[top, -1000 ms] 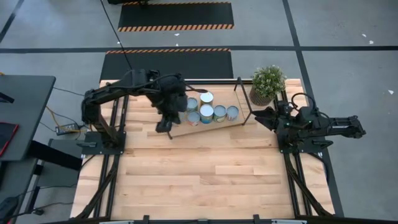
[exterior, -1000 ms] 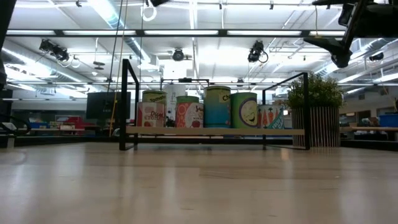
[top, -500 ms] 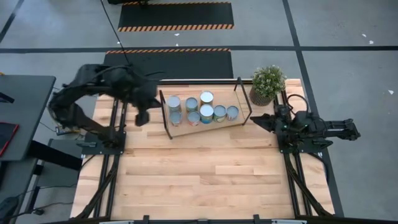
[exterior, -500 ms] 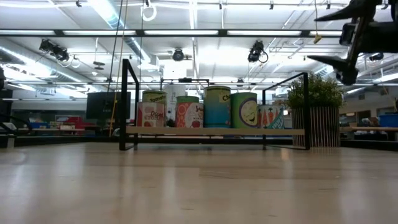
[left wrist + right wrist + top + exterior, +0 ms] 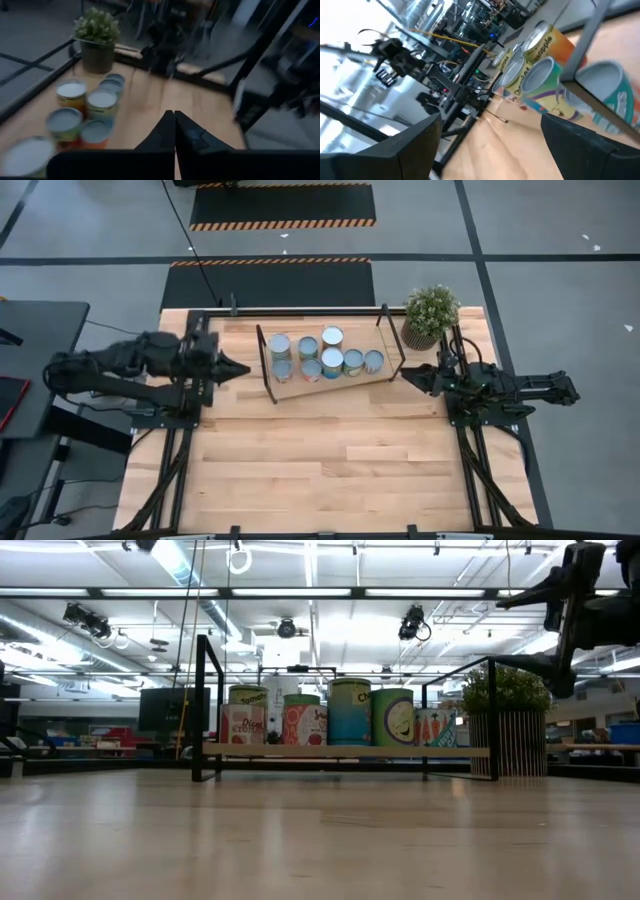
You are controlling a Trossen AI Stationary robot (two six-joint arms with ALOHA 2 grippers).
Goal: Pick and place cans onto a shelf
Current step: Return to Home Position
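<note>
Obs., both arms near the table edges, nothing carried.

Left gripper: sat over the left side of the table, pointing toward the shelf, apart from the shelf's left end frame. In the left wrist view its fingers were pressed together, tip to tip, with nothing between them.

Right gripper: sat over the right side of the table, just beside the shelf's right end frame and in front of the potted plant. In the right wrist view its fingers were spread wide, empty. The low view showed the same gripper raised well above the tabletop, jaws apart, in front of the plant.

Cans: all stood upright on the shelf, grouped close together between the two black end frames, round tops facing up. From above they formed roughly two rows, the front row running toward the right end. From table height the labels showed orange-red, blue and green side by side along the board. No gripper touched any can.

Shelf stood at the far side of the table, slightly skewed to the table edge.
</note>
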